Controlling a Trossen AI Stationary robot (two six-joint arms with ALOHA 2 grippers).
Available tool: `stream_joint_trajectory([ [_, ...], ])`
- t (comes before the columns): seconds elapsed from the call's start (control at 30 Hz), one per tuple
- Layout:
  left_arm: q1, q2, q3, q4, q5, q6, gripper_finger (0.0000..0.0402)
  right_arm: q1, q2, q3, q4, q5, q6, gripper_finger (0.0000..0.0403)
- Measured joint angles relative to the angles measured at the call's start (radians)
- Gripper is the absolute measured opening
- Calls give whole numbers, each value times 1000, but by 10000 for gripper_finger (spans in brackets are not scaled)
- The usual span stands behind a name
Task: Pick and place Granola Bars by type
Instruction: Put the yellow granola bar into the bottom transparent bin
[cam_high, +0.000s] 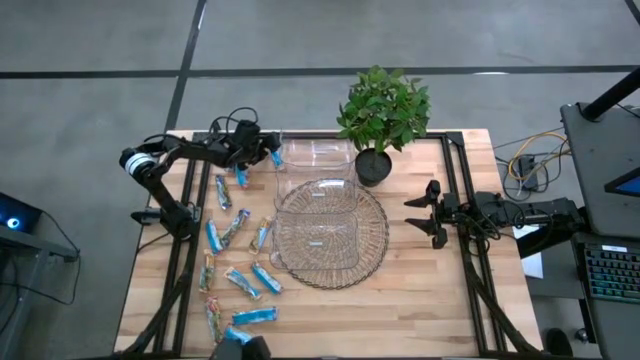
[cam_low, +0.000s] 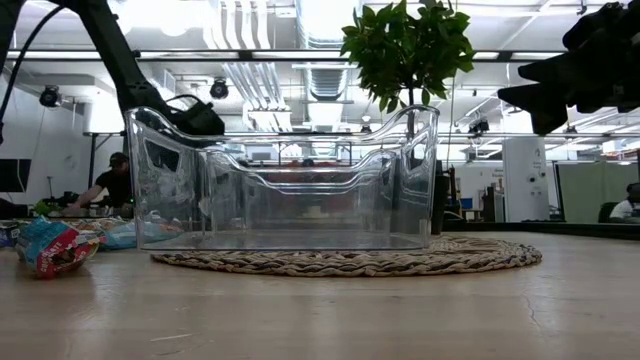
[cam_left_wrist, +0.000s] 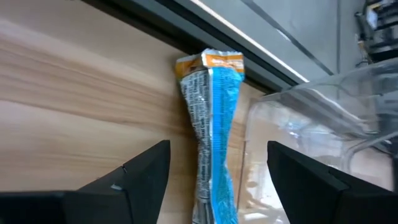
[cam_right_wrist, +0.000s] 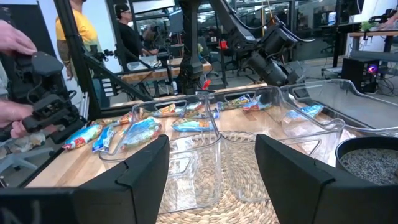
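Observation:
A blue Granola Bar (cam_left_wrist: 214, 124) with an orange end lies flat on the wood at the table's far left, beside a clear container (cam_left_wrist: 311, 124). My left gripper (cam_left_wrist: 217, 149) is open and slants down over it, one finger on each side, touching nothing. From above, this gripper (cam_high: 268, 152) is next to that bar (cam_high: 275, 157). Several more bars (cam_high: 238, 228) lie scattered over the table's left side. My right gripper (cam_high: 415, 212) waits open at the right, nothing between its fingers.
A second clear container (cam_high: 330, 235) stands on a round woven mat (cam_high: 375, 265) at mid-table. A potted plant (cam_high: 373, 165) stands behind it. A dark rail (cam_left_wrist: 249, 46) runs along the far edge just beyond the bar. People are in the room beyond the table.

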Motion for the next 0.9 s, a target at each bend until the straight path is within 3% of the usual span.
stream_joint_trajectory([
  [0.57,0,0,-16,23,29,-26,243,0,0,0,0,0,0,228],
  [0.9,0,1,-16,23,29,-28,155,0,0,0,0,0,0,227],
])
